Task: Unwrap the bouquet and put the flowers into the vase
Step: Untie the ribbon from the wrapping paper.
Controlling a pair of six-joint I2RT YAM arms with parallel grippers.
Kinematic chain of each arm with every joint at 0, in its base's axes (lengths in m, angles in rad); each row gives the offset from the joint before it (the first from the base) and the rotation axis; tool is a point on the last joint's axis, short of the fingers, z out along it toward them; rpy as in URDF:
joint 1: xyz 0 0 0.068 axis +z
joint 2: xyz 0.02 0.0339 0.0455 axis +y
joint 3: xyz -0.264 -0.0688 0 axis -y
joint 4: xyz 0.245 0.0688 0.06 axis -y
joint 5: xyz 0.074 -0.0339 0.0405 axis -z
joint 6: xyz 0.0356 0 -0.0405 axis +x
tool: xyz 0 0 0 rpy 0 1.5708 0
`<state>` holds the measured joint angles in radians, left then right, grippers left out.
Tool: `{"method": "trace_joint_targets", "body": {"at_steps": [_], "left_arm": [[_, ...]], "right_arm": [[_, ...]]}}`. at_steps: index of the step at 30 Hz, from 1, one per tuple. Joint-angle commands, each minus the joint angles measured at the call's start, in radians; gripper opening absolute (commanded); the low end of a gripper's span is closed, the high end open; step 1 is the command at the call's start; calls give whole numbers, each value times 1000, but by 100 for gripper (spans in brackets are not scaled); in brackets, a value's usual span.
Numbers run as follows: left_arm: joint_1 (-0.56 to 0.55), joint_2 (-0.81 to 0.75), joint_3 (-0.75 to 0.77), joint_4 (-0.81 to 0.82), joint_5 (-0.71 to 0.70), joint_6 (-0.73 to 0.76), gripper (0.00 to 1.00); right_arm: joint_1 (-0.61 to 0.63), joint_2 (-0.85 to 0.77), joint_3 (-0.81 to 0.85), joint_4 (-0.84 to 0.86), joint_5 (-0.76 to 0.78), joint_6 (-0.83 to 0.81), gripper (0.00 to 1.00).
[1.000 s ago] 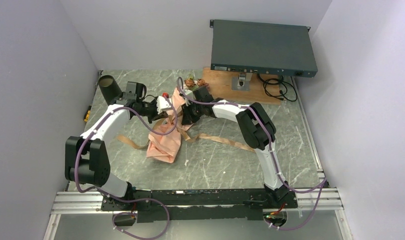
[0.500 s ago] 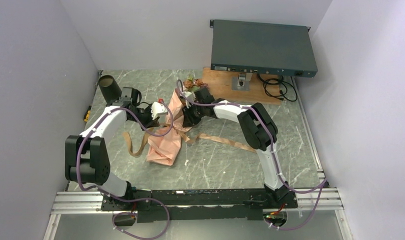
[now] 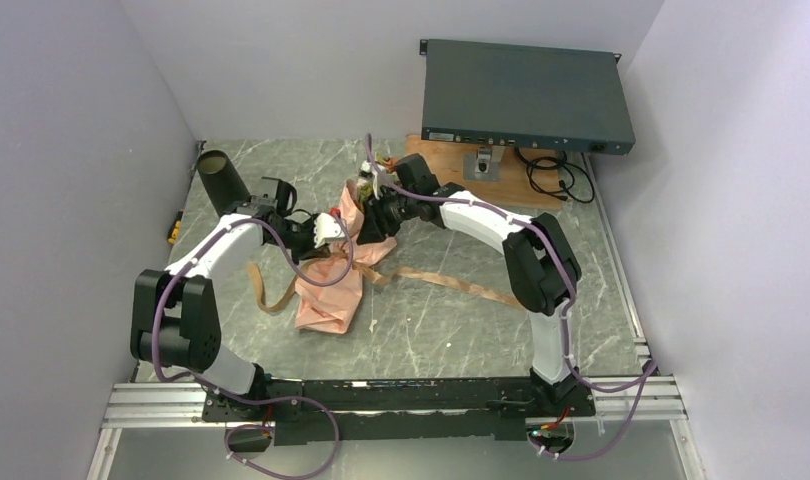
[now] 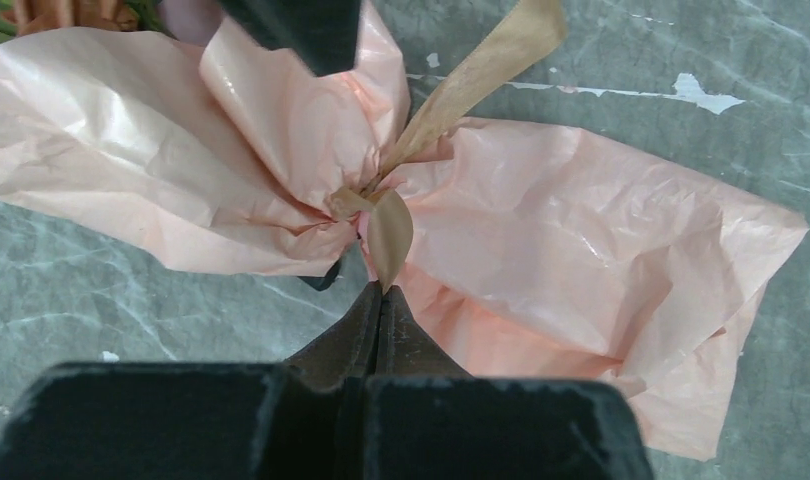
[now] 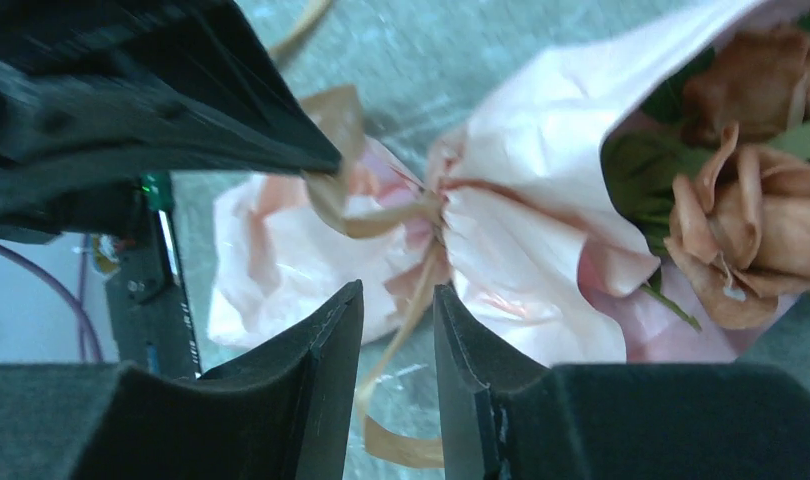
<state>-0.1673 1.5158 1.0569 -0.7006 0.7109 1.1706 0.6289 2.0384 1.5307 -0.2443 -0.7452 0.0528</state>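
Unwrapping is in hand: my left gripper (image 4: 382, 288) is clenched on the ribbon (image 4: 389, 226) tied round the bouquet (image 4: 541, 230) lying on the desk (image 4: 131, 300), my right gripper (image 5: 398, 290) hangs parted beside it, and next, I reckon, that ribbon wants pulling loose.

1. Overhead view, upper left: the foot of the matte black cylinder vase (image 3: 221, 175) sits behind my left arm, so I can't see how it stands.
2. Overhead view, centre: the rust and pink roses (image 3: 362, 187) are tiny and half covered by my right arm, so I can't count blooms.
3. Left wrist view: those roses are cropped by the upper left corner, and a black wedge (image 4: 293, 28) at top centre is cut by the edge.
4. Same view, centre: a loop of the flat tan ribbon (image 4: 389, 232) disappears between the pressed-together fingertips of the left gripper (image 4: 381, 298).
5. Right wrist view: the upper left is a blurred black mass. The roses run off the right edge, and the ribbon's tail slips out of sight at a finger of the right gripper (image 5: 396, 330) near the bottom.
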Motion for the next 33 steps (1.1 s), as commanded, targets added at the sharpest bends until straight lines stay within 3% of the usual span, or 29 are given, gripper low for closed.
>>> {"method": "trace_joint_targets", "body": {"at_steps": [1,8,17,26,33], "left_arm": [[-9,-40,-20,14,41,16,0],[-15,-57,-28,26,40,10,0],[-27,-88,4,29,48,-28,0],[-182,-149,143,-6,125,-74,0],[-178,-179,113,-93,104,-56,0]], "right_arm": [[0,-19,55,118,-54,133,34],[6,160,208,151,52,203,17],[36,296,234,72,188,78,0],[48,353,234,1,270,-38,0],[53,334,166,8,285,-79,0]]}}
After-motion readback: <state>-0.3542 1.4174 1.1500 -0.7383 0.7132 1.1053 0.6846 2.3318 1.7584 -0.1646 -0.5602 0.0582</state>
